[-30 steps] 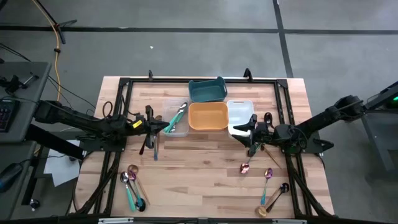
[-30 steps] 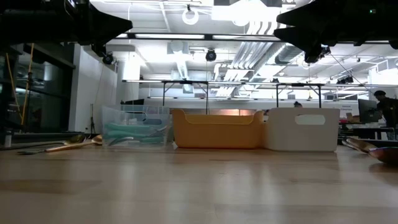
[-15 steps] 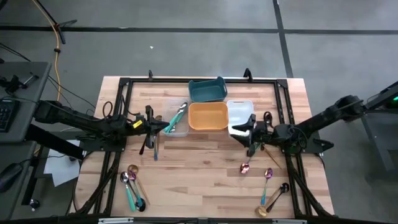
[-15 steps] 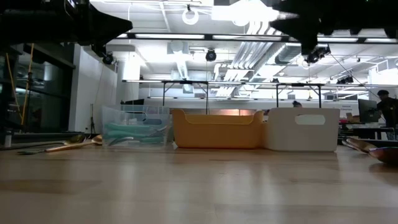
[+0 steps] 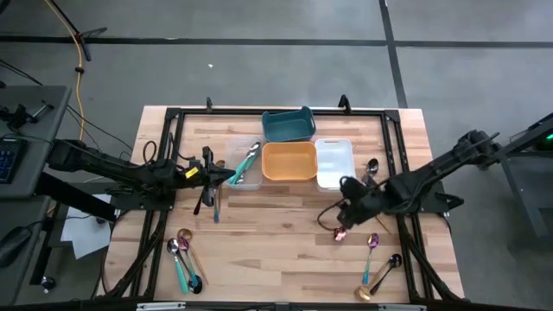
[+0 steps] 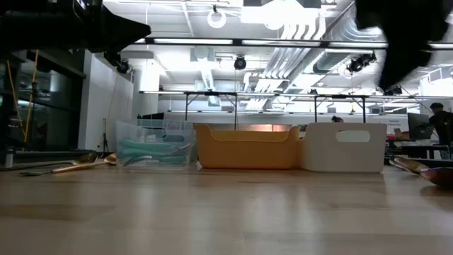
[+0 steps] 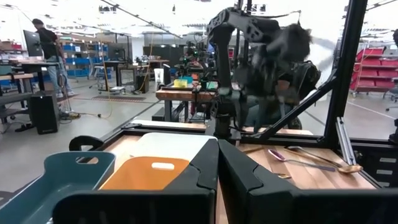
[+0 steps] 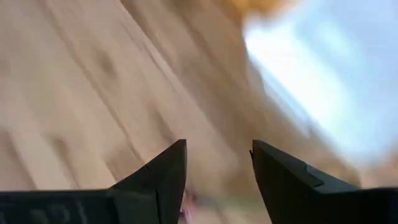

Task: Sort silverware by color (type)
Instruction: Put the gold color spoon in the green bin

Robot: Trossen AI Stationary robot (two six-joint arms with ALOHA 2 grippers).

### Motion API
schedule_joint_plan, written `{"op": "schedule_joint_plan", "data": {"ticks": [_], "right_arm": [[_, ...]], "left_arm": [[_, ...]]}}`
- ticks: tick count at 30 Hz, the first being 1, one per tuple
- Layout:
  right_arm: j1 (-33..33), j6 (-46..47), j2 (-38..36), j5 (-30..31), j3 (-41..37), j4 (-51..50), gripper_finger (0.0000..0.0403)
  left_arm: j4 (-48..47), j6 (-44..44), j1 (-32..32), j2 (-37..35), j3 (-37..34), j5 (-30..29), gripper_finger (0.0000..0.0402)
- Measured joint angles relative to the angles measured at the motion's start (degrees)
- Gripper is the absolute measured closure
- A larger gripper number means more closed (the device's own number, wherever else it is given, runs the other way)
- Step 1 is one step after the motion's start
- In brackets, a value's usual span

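Right gripper [image 5: 344,216], fingers apart, is hovering over bare counter [image 5: 276,242]; the pink-purple spoon [image 5: 340,233] is lying just beside them. Left gripper [image 5: 232,177] is resting with fingers together.

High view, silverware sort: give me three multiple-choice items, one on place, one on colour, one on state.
1. Where is the right gripper?
A. Over the teal plastic tray
B. Low over the bare wood by the iridescent pink-purple spoon
C. Off the table

2. What colour is the tray between the clear plastic tray and the white plastic tray?
A. Orange
B. Black
C. Red

3. How do the left gripper's jaws stand?
A. Wide open
B. Shut
C. Clamped on a gold fork

Key: B, the high view shows it beside that spoon; A, the orange plastic tray sits between them; B, the left wrist view shows the fingers meeting, nothing held.
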Motion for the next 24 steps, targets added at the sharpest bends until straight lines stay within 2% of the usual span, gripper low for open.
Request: {"op": "schedule_joint_plan", "data": {"ticks": [4,7,12,17,24], "right_arm": [[2.2,11.4,4.7,-5.8,0.0,-10.0,0.0226],[3.2,17.6,7.9,-7.7,0.0,-15.9,0.0226],[3.1,23.4,12.3,-10.6,0.0,-21.1,0.0226],[1.9,21.7,16.0,-11.5,0.0,-21.5,0.0226],[-0.6,12.1,17.2,-12.6,0.0,-19.9,0.0226]], "left_arm": [[0.0,0.0,0.0,0.0,0.0,0.0,0.0401],[0.0,0.0,0.0,0.0,0.0,0.0,0.0401],[0.0,0.0,0.0,0.0,0.0,0.0,0.0401],[-0.1,0.0,0.0,0.0,0.0,0.0,0.0401],[-0.1,0.0,0.0,0.0,0.0,0.0,0.0401]]}}
